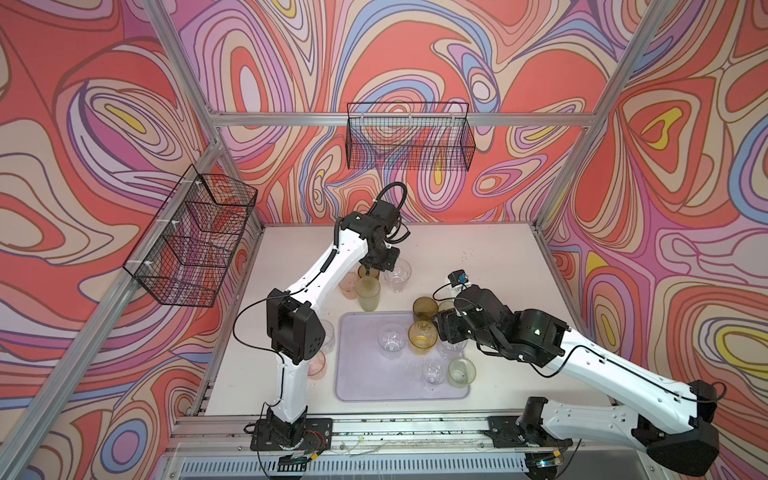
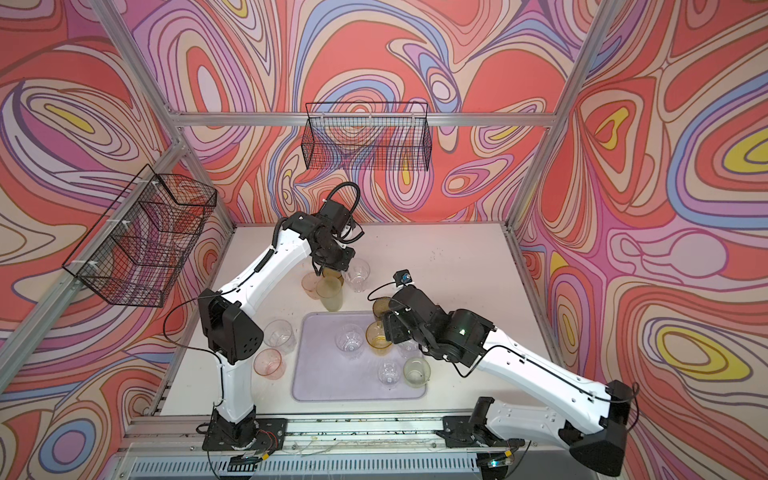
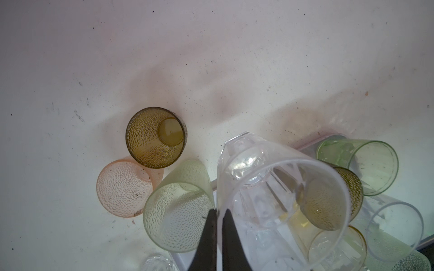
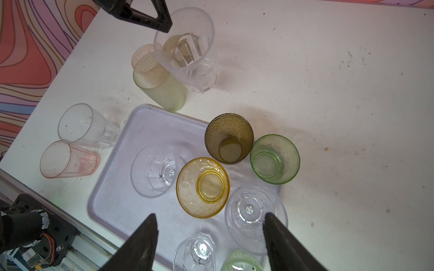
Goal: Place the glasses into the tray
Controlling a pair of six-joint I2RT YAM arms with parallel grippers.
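The pale lilac tray (image 1: 357, 386) lies at the table's front middle. On it stand a clear glass (image 1: 392, 338), an amber one (image 1: 422, 337), a small clear one (image 1: 433, 374) and a pale green one (image 1: 461, 372). Behind the tray, my left gripper (image 3: 219, 211) is shut on the rim of a tall clear faceted glass (image 3: 270, 187), which also shows in a top view (image 1: 397, 274). Beside it stand a pale green glass (image 1: 368, 295), a pink one (image 1: 348, 284) and an olive-brown one (image 3: 156, 137). My right gripper (image 4: 210, 221) hangs open over the tray's right side, holding nothing.
An olive-brown glass (image 4: 229, 138) and a green glass (image 4: 274, 159) stand at the tray's far right corner. A clear glass (image 4: 87, 125) and a pink glass (image 4: 68, 159) stand left of the tray near my left arm. Black wire baskets (image 1: 409, 137) hang on the walls.
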